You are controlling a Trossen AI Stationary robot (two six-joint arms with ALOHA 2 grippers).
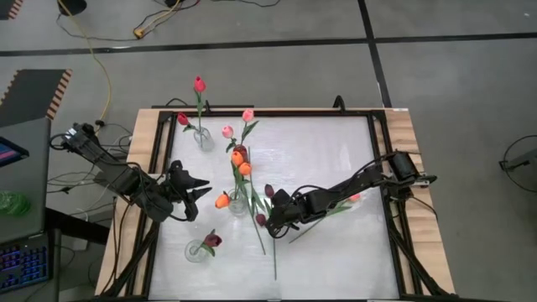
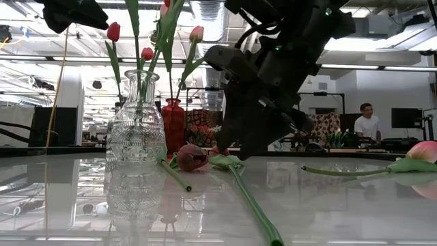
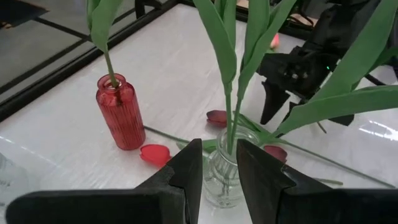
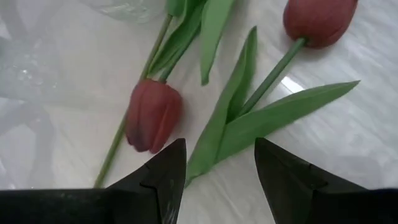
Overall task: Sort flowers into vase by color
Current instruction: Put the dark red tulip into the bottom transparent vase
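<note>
- Right gripper [image 4: 216, 180] hung low over two dark maroon tulips [image 4: 154, 115] lying flat on the white table [image 1: 336, 159], jaws spread wide w/ nothing between them.
- A broad green leaf [image 4: 249, 127] sat directly under the gap; a pinch here could've caught leaf instead of stem, and the flower would likely have slid or twisted out on the lift.
- The two tulips lay close, stems running opposite ways; both might've been caught at once, muddling the colour sort.
- Clear glass vase [image 2: 135, 130] stood just beside the right arm; a swing of the wrist could've tipped it, esp. as it already held tall flowers.
- Left gripper [image 3: 219, 167] waited at the table's left side, facing the vase w/ orange tulips [image 1: 242, 161], jaws part-open and empty.
- Red vase [image 3: 120, 112] and a loose red tulip head [image 3: 155, 154] sat near that vase; an advance by the left arm risked knocking either.
- One pink tulip [image 2: 425, 150] lay apart toward the right edge, unsorted.
</note>
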